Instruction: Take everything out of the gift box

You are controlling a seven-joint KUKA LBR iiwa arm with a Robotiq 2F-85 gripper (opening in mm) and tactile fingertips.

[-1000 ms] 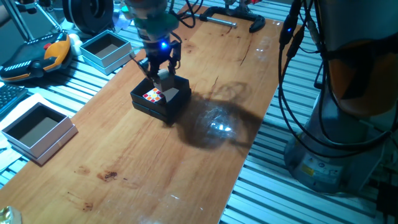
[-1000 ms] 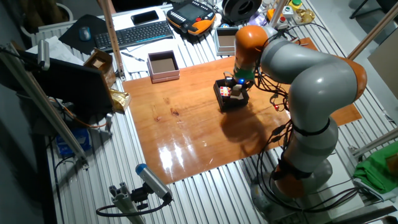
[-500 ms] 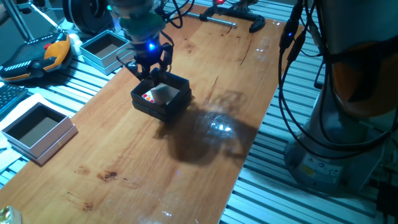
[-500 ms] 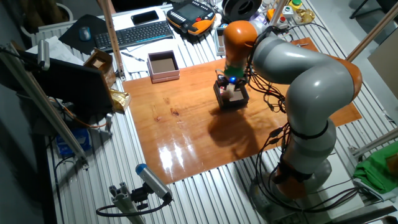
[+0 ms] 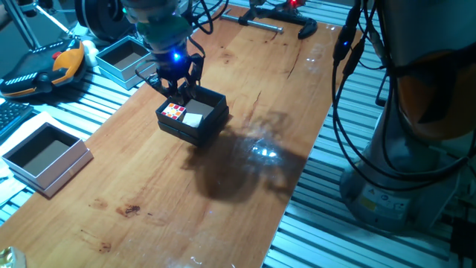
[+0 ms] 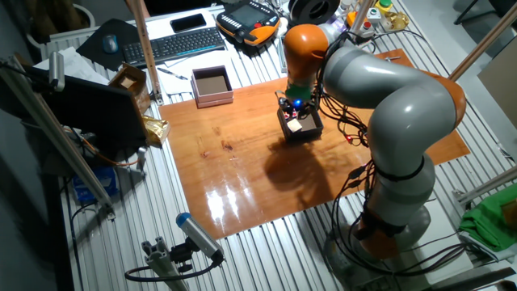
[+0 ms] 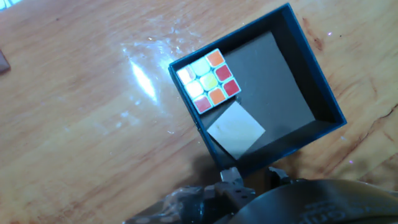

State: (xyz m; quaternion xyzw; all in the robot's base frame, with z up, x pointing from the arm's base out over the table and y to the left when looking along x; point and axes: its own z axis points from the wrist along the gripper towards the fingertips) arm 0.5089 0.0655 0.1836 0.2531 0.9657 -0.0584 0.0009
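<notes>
Puzzle cube [image 7: 208, 81] and grey block [image 7: 236, 130] inside gift box [image 7: 323, 106]; gripper [image 5: 177, 84] above (grip state unclear).

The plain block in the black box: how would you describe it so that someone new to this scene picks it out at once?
On the wooden table, find the small black gift box under the gripper, not the pale blue-grey boxes off to the side. Two cubes sit inside against one wall. The plain grey-beige block has one flat colour, while the puzzle cube beside it shows a grid of coloured squares.
</notes>
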